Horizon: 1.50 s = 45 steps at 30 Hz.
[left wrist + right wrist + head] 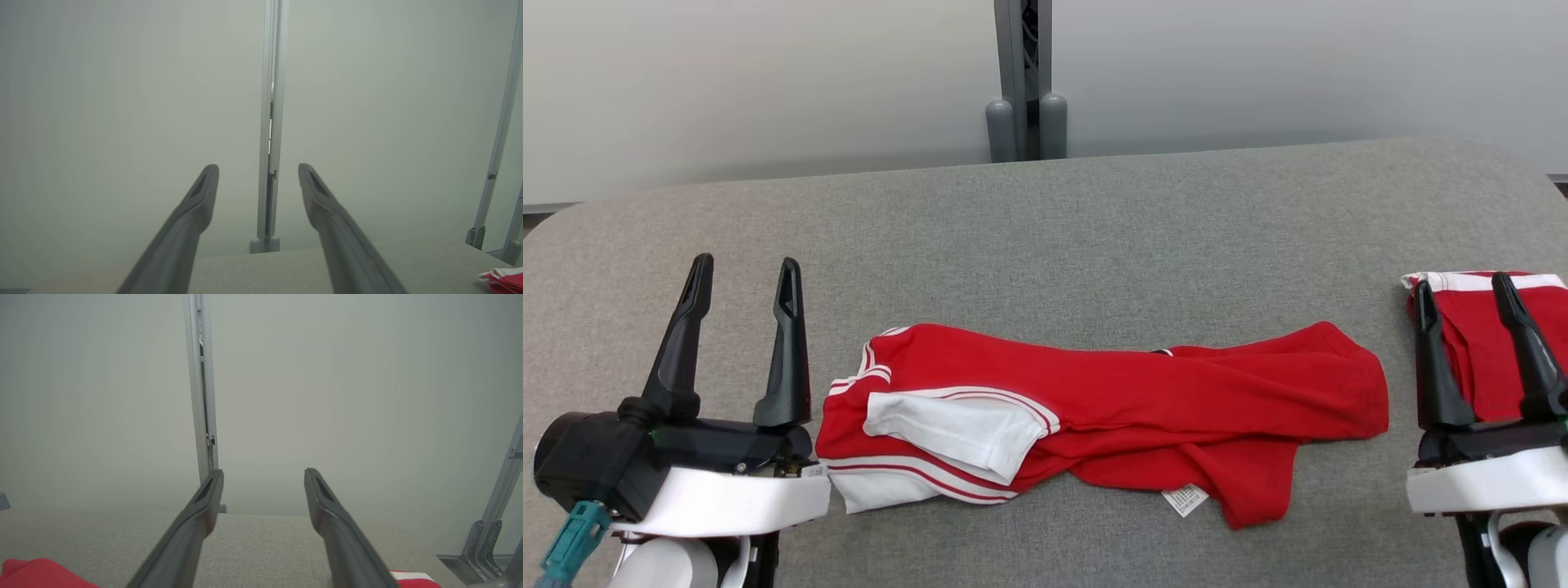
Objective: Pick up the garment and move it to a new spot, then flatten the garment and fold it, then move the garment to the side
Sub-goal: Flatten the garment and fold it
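Note:
A crumpled red garment point(1143, 408) with white trim and a white sleeve lies across the middle of the grey table point(1054, 237), a white label showing at its front edge. My left gripper point(745, 273) stands open just left of the garment, holding nothing. My right gripper point(1462, 292) is open at the far right, clear of the garment's right end and in front of a second red piece. In the left wrist view my left gripper point(258, 170) points at the wall. The right wrist view has my right gripper point(263, 475) over the table, the garment's edge point(36, 571) at lower left.
A folded red and white garment point(1474, 327) lies at the table's right edge, partly behind my right fingers, also seen at the corner of the left wrist view as a red bundle point(502, 279). A grey post point(1025, 82) stands behind the table against the pale wall.

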{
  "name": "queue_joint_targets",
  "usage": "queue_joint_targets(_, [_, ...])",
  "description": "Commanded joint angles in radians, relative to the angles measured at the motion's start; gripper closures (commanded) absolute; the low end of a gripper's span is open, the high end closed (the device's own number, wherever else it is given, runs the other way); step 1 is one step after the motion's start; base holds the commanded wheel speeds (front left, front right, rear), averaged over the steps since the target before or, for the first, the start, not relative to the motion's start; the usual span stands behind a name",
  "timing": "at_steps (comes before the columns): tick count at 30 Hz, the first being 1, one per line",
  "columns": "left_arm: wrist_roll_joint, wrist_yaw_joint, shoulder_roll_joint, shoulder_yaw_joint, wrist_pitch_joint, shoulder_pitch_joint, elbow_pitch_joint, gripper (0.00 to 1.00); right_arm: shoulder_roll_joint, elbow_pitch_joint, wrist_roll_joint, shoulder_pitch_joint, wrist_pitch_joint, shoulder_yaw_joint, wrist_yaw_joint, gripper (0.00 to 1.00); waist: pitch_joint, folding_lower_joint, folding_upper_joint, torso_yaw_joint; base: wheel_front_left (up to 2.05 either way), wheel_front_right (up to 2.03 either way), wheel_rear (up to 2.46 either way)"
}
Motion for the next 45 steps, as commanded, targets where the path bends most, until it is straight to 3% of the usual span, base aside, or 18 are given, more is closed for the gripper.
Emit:
queue_joint_targets(1, [0.007,-0.005,0.004,0.004,-0.006,0.015,0.008,0.00,0.005,-0.016,-0.007,0.022,0.013,0.009,0.000,0.00,-0.008,0.0000,-0.0001,-0.001,0.00,0.00,0.00])
queue_joint_targets(18, [-0.034,-0.086,0.031,0.008,-0.009,0.129,0.220,0.00,0.031,-0.024,0.014,0.171,0.088,0.011,0.000,0.00,-0.084,0.0000,-0.0001,-0.010,0.00,0.00,0.00])
queue_joint_targets(36, [-0.036,-0.072,0.033,-0.009,0.019,0.101,0.203,0.00,0.032,-0.020,0.023,0.150,0.088,0.015,0.000,0.00,-0.085,0.0000,-0.0001,-0.013,0.00,0.00,0.00])
queue_joint_targets(40, [-0.058,-0.118,0.029,-0.052,0.093,0.044,0.185,0.00,0.032,-0.023,0.014,0.147,0.097,0.016,0.000,0.00,-0.076,0.0000,-0.0001,-0.002,0.00,0.00,0.00])
queue_joint_targets(45, [-0.142,-0.180,0.022,-0.130,0.305,-0.007,0.249,0.00,0.032,-0.011,0.019,0.135,0.094,0.034,0.000,0.00,-0.062,0.0000,-0.0001,-0.008,0.00,0.00,0.00])
